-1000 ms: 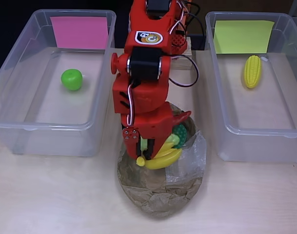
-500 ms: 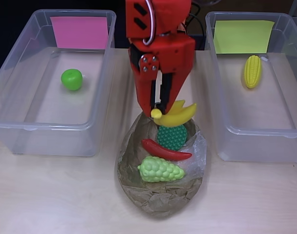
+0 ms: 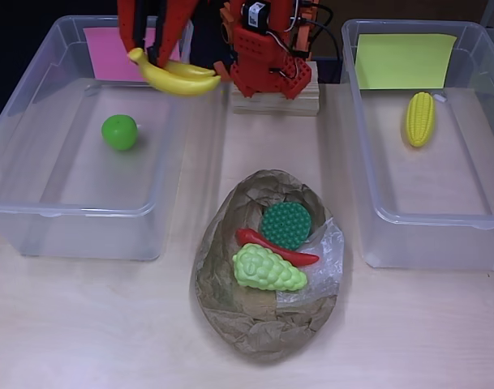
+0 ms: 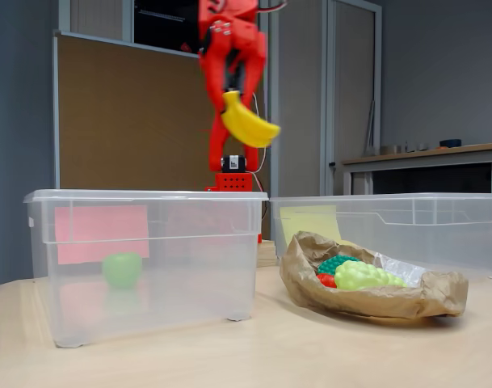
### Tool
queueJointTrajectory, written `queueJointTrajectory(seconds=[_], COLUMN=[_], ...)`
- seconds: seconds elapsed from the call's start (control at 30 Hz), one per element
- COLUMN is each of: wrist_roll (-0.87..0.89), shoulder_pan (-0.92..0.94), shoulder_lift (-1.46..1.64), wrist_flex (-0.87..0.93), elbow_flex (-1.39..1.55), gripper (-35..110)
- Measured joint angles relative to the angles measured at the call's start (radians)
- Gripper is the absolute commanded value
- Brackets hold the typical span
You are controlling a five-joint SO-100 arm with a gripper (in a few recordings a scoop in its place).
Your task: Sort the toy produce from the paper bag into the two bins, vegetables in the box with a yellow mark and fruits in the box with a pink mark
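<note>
gripper (image 3: 153, 58) pinching banana (image 3: 175, 78) high over pink-marked bin (image 3: 36, 121) (near its back rim); best to centre and lower before letting go, clear of green apple (image 3: 119, 131).

Overhead view: gripper (image 3: 146, 57) high over back edge of left bin (image 3: 36, 215), banana (image 3: 175, 77) clamped in jaws and sticking out to their right. Apple (image 3: 119, 131) in that bin, below and just left of jaws. Paper bag (image 3: 263, 324) on table (image 3: 84, 324) between both bins, well in front and right of jaws; grapes (image 3: 267, 269), pepper (image 3: 281, 250), round vegetable (image 3: 285, 224) inside. Right bin (image 3: 425, 235) far right of jaws, corn (image 3: 418, 118) in it.
</note>
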Motion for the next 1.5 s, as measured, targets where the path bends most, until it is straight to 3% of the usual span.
queueJointTrajectory(seconds=[0.4,0.63,0.9,1.17,1.5], wrist_roll=[-0.109,-0.107,-0.106,-0.118,-0.255], shoulder_pan=[0.505,0.657,0.701,0.704,0.624], shoulder_lift=[-0.127,-0.173,-0.173,-0.206,-0.106], wrist_flex=[-0.074,-0.138,-0.259,-0.304,-0.192], elbow_flex=[0.061,0.206,0.417,0.433,0.370], gripper=[0,8,8,8,8])
